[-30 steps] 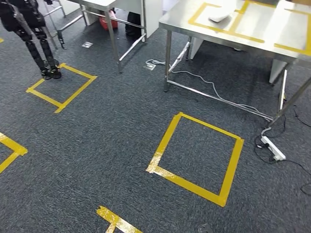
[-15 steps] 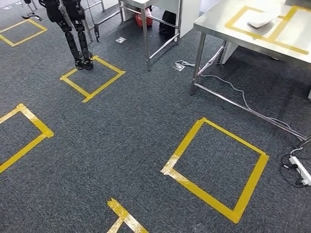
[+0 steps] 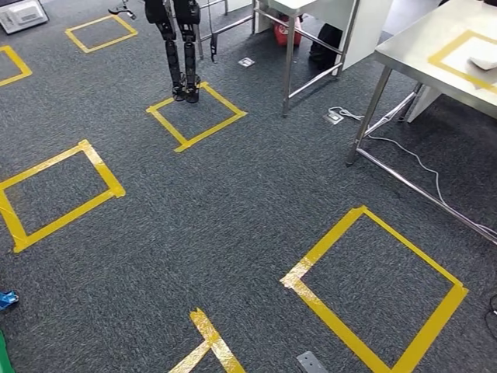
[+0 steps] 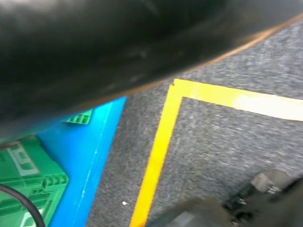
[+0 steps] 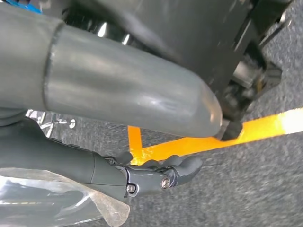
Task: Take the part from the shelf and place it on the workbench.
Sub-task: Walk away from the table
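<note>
Right hand (image 5: 107, 109) hangs low by the robot's side, close to the carpet (image 3: 193, 233), with the thick thumb on one side and the dark fingers (image 5: 153, 177) stretched out long on the other. I think the arm hangs like that because the robot is out on the floor and not reaching for anything yet.

Right against the fingers is something clear and crinkly, but that view is too close and blurry to be sure what it is. I cannot tell if the hand is holding it or not.

From the head view, the workbench (image 3: 422, 47) is far off at 2 o'clock. It has yellow tape (image 3: 448, 64) on top, most likely to show where the part should go. A white thing (image 3: 484, 61) already lies inside that tape.

On the floor a yellow tape square (image 3: 325, 243) sits at 5 o'clock, between the robot and the workbench. It is probably a spot to stand on when working at the bench. Another robot's black legs (image 3: 182, 54) stand on another square at 11 o'clock.

The left wrist view looks down at a green crate (image 4: 32, 179) on a blue shelf (image 4: 89, 142), just beside one more yellow line (image 4: 157, 151).

The hand is well apart from the workbench.
</note>
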Controlling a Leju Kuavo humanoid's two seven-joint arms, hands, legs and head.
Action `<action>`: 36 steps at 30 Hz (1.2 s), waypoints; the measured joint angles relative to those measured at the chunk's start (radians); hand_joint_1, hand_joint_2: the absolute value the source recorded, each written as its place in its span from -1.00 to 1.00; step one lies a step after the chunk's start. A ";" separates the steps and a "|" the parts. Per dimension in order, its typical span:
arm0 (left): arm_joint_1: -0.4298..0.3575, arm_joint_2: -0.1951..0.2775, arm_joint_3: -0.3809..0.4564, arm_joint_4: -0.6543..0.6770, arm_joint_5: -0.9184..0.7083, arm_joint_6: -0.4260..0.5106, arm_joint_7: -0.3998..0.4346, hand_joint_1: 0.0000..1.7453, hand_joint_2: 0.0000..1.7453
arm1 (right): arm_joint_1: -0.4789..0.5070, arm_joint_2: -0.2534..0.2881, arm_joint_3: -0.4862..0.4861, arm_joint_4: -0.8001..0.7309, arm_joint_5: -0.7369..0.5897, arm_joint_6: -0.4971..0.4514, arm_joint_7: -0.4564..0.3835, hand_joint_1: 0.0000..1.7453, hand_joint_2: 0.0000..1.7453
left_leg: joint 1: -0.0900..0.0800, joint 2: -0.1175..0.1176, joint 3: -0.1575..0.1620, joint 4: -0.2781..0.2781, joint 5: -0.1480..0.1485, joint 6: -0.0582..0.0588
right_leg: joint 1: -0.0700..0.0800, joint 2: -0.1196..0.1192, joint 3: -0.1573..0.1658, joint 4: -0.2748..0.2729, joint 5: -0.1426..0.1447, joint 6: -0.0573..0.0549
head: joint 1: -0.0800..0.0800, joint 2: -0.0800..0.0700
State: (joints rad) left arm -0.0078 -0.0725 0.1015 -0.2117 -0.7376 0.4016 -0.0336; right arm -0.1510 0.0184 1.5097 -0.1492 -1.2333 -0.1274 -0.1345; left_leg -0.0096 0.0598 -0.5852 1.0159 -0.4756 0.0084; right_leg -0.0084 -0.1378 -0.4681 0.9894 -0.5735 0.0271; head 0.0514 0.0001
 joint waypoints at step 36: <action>0.006 0.006 0.010 0.012 -0.004 0.009 -0.007 -1.00 -1.00 | 0.002 0.015 0.004 -0.004 0.001 -0.007 -0.010 -1.00 -1.00 | 0.006 -0.071 0.019 -0.019 0.008 0.021 | -0.005 0.129 -0.131 0.239 -0.100 0.011 | 0.009 0.000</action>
State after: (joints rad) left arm -0.0018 -0.0665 0.1120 -0.1999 -0.7416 0.4107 -0.0404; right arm -0.1485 0.0336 1.5141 -0.1534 -1.2325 -0.1343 -0.1442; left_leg -0.0036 -0.0111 -0.5665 0.9967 -0.4677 0.0295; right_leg -0.0133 -0.0092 -0.5991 1.2285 -0.6740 0.0385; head 0.0606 0.0002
